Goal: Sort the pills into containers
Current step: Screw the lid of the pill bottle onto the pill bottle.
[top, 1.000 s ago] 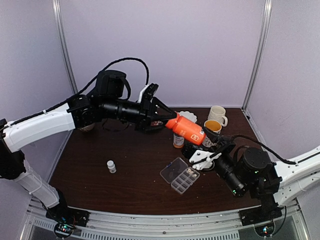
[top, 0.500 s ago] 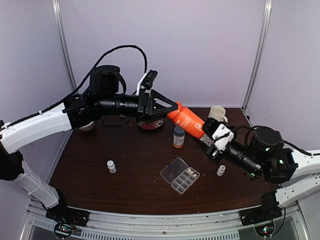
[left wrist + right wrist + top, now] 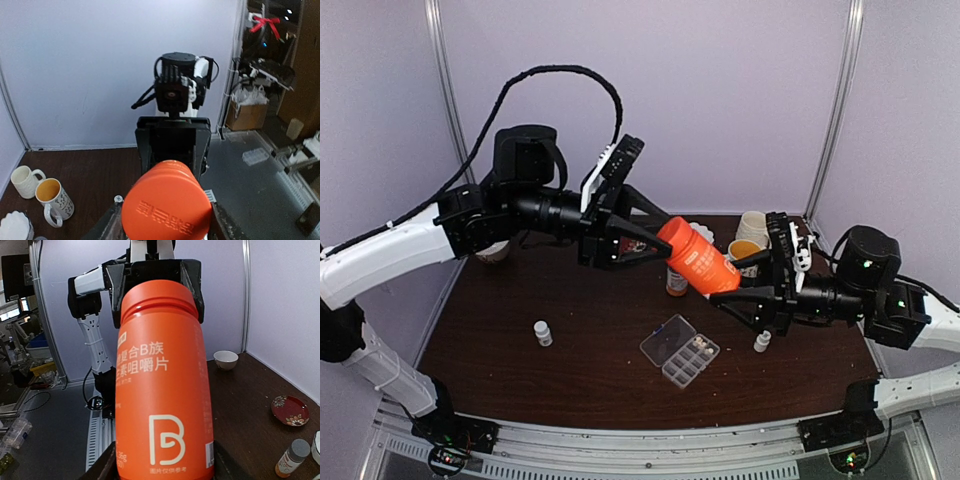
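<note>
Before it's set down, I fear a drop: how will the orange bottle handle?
The orange bottle looks like rigid plastic, so it probably won't flex. Its smooth round wall may slip in a grip, and laid down it would likely roll.

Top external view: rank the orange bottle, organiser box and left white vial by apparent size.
1. orange bottle, narrowly; held up nearer the camera, so unsure.
2. organiser box.
3. white vial.
</note>
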`<state>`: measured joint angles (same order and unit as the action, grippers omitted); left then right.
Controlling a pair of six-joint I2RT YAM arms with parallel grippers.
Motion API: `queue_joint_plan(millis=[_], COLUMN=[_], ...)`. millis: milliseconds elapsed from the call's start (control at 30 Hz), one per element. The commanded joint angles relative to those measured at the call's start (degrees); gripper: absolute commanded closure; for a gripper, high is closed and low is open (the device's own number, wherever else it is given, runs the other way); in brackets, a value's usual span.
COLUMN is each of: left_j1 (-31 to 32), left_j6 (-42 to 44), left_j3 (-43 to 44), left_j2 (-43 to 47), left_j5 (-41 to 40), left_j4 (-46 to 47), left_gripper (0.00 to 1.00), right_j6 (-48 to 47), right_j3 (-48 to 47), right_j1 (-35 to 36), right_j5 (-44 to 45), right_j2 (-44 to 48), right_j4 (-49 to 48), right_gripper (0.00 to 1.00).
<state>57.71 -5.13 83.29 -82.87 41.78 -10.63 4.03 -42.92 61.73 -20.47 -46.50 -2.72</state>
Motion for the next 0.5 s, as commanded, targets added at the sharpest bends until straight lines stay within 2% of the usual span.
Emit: queue_joint_plan(millis=[0, 167, 233, 367, 467], left_j1=[3.55, 4.33, 5.47, 8.53, 9.12], left_j6=[29.23, 46.62, 54.7, 68.01, 71.31], left_j3=[3.32, 6.45, 5.8, 1.65, -0.67], left_j2=[-5.92, -6.23, -5.39, -3.28, -1.88], left_j5=[3.1, -5.13, -10.53, -25.04, -32.3], left_j4=[-20.38, -30.33, -32.39, -30.39, -24.65], left_gripper=[0.75, 0.77, 0.84, 0.88, 0.9], right_j6=[5.31, 7.25, 8.84, 11.76, 12.07], right_j3=[-2.92, -3.05, -2.39, -1.81, -2.08], right_j1=[0.4, -0.05, -0.4, -1.04, -1.34], right_j5=[-12.22, -13.27, -13.79, -15.66, -16.07], right_j2=[0.09, -0.35, -0.21, -0.65, -1.12], right_j4=[-11.5, -10.89, -12.12, -13.58, -12.8], right_gripper=[1.0, 1.0, 1.0, 1.0, 1.0])
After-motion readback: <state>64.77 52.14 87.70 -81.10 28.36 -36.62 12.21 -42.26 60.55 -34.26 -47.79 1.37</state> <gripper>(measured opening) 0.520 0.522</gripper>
